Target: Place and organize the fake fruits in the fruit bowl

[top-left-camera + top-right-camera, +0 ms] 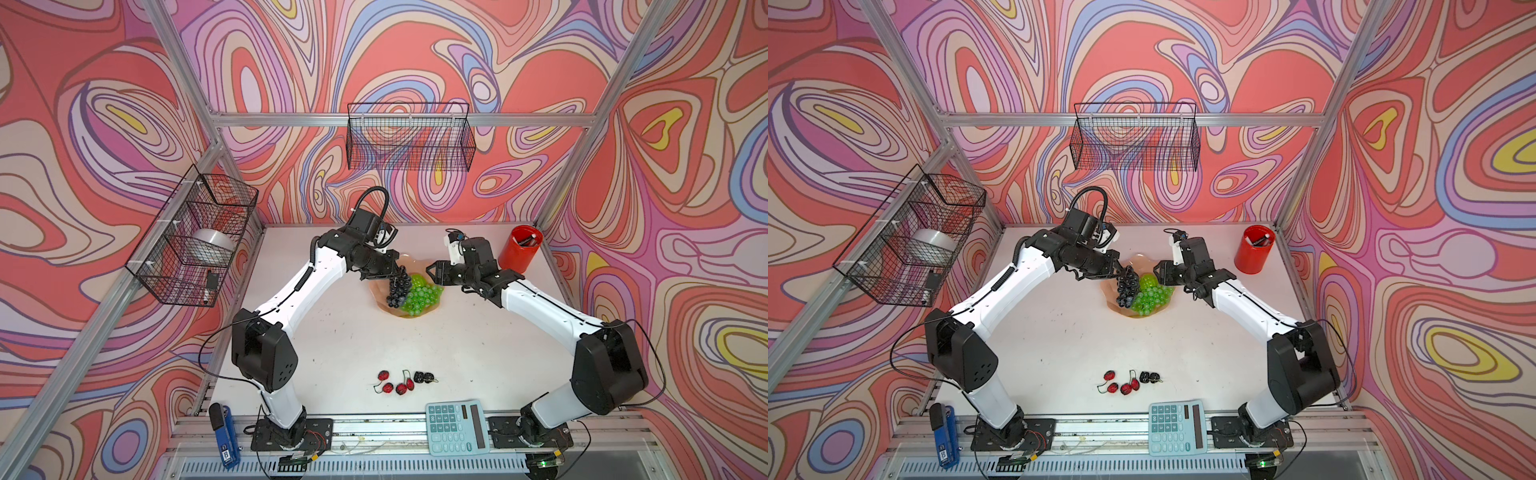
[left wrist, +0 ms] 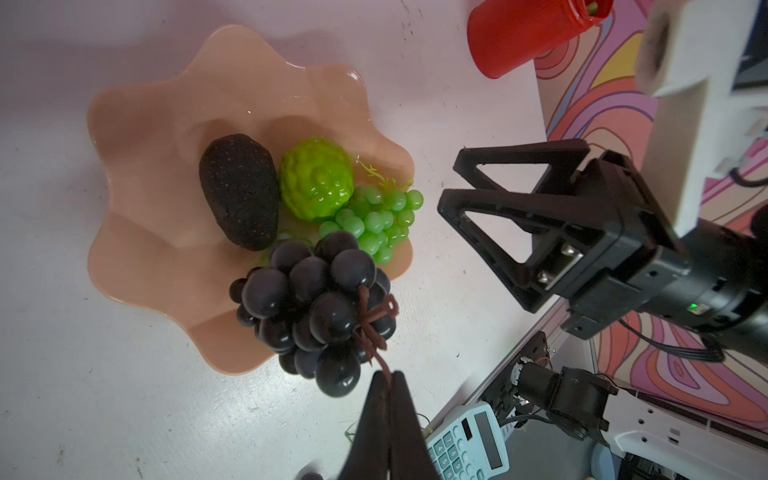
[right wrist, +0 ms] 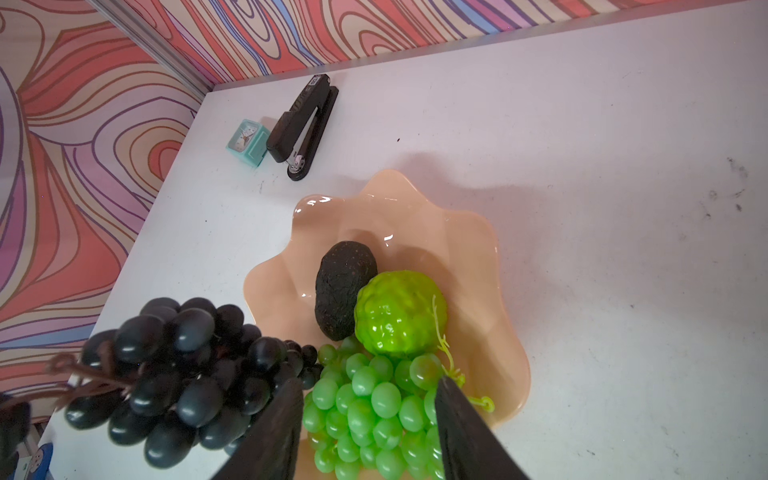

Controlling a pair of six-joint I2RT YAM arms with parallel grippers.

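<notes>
Nearest the front edge lay a teal plastic calculator (image 1: 457,428) and a blue stapler (image 1: 224,436). Just beyond them, on the white tabletop (image 1: 353,340) between the two arm bases, sat the small red stemmed cherries (image 1: 401,389). The black berries (image 1: 424,377) lay just beside them. Both were well apart from either gripper and not yet in the bowl.

Farther back, the left gripper (image 2: 388,384) had its fingers pressed together on the brown stem of the dark purple plastic grape bunch (image 2: 316,299). The bunch's long axis ran from that pinched stem, away from the fingers, toward the middle of the peach-pink glossy scalloped bowl (image 2: 137,137). Its body sat over the rim on the left arm's side; whether it rested there or hung could not be told.

Inside the bowl lay the dark rough avocado (image 2: 241,191), the bumpy lime-green ball (image 2: 316,178) and the translucent green grape bunch (image 2: 374,220), touching one another. The right gripper (image 2: 451,183) hovered just beside the opposite rim, fingers spread and empty. Setting the bunch down looked like the left arm's job, a little farther inward.

At the back stood a red cylindrical cup (image 1: 519,253).
</notes>
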